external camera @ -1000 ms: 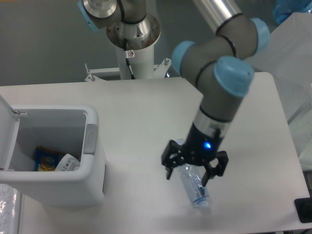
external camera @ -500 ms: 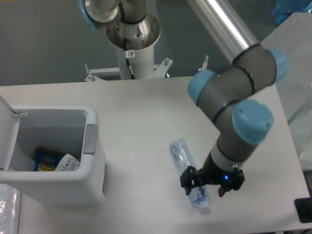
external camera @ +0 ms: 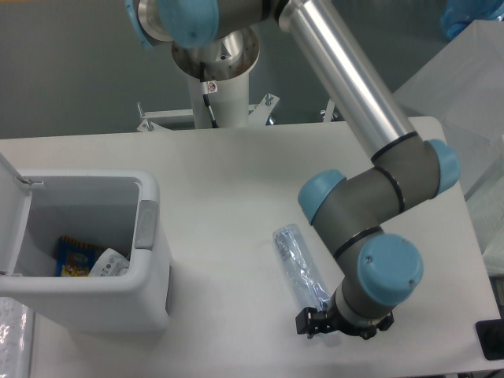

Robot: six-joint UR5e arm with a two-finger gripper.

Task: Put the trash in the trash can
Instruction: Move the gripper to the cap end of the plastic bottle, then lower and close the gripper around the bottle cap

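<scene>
The trash in the open is a crushed clear plastic bottle [external camera: 297, 264], bluish, lying on the table right of centre with its near end hidden under my wrist. My gripper [external camera: 340, 324] hangs low over that near end. Its black fingers [external camera: 308, 322] stick out wide on both sides of the wrist, open. The trash can [external camera: 150, 260] is a white bin at the left with a grey panel [external camera: 146, 224] and its lid [external camera: 9, 206] raised. Inside it lie a white crumpled piece [external camera: 110, 263] and a blue and yellow packet [external camera: 75, 258].
The arm's base column [external camera: 213, 75] stands at the table's far edge. A black object [external camera: 490, 339] sits at the lower right corner, and a pale box [external camera: 465, 79] is at the right. Clear plastic wrap [external camera: 12, 339] lies at the lower left.
The gripper has moved from over the bottle's middle toward its near end and sunk lower. The bottle has stayed where it was.
</scene>
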